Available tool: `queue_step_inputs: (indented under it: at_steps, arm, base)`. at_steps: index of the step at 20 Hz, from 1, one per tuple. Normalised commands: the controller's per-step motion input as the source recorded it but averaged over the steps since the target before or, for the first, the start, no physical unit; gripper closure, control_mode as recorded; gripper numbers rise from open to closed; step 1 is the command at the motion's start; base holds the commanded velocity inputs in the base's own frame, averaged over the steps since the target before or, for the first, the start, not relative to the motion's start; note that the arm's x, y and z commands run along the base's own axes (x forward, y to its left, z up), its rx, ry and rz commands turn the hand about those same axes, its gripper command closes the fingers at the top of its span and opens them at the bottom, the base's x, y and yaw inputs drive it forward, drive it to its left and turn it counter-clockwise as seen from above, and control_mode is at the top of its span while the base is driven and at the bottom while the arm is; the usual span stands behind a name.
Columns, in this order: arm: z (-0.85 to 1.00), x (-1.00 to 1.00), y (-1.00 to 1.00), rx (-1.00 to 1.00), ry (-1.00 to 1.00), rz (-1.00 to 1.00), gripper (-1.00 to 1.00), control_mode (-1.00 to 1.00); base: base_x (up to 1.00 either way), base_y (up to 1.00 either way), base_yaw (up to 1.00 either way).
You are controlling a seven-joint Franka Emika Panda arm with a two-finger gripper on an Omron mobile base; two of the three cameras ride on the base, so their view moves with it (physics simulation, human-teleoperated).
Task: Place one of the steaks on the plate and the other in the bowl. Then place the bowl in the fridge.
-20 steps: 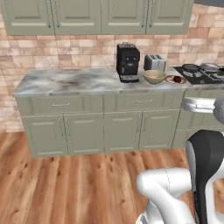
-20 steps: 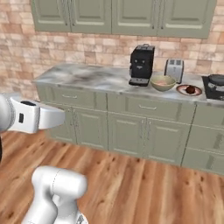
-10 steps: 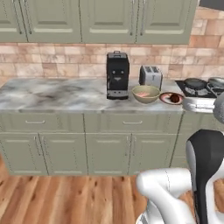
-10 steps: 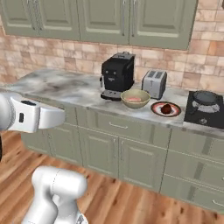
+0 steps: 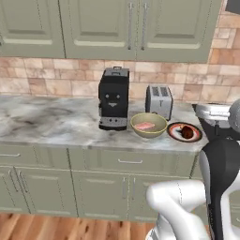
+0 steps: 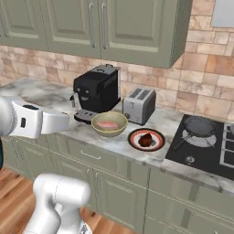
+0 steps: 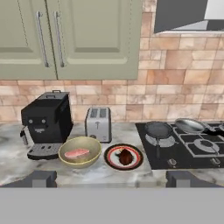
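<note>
Now gripper point(image 7: 109, 179) wide open, empty; pink steak point(image 7: 77, 153) in bowl point(image 7: 80, 162), dark steak point(image 7: 125, 156) on plate point(image 7: 111, 161).

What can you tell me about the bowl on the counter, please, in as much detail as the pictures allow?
The bowl is round, deep and olive-tan, with plain smooth sides that look like ceramic. It stands upright on the grey marbled counter, just in front of the black coffee machine and the silver toaster, with the plate close beside it. Inside lies the pale pink steak, flat on the bottom. Nothing grips the bowl.
</note>
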Motion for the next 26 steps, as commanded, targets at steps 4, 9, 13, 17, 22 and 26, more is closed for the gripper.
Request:
queue_step_inputs:
  at_steps: [4, 9, 13, 17, 22, 26]
  arm:
    - [0.0, 0.0, 0.0, 0.0, 0.0, 0.0, -1.0, 1.0]
    - [0.0, 0.0, 0.0, 0.0, 0.0, 0.0, -1.0, 1.0]
    - [0.0, 0.0, 0.0, 0.0, 0.0, 0.0, -1.0, 1.0]
    - [0.0, 0.0, 0.0, 0.0, 0.0, 0.0, -1.0, 1.0]
    - [0.0, 0.0, 0.0, 0.0, 0.0, 0.0, -1.0, 1.0]
    - [0.0, 0.0, 0.0, 0.0, 0.0, 0.0, -1.0, 1.0]
  base:
    - [0.36, -0.06, 0.1]
    - [0.35, 0.09, 0.05]
    - [0.67, 0.0, -0.08]
    - [0.21, 0.07, -0.41]
    - [0.01, 0.46, -0.28]
    - [0.84, 0.56, -0.09]
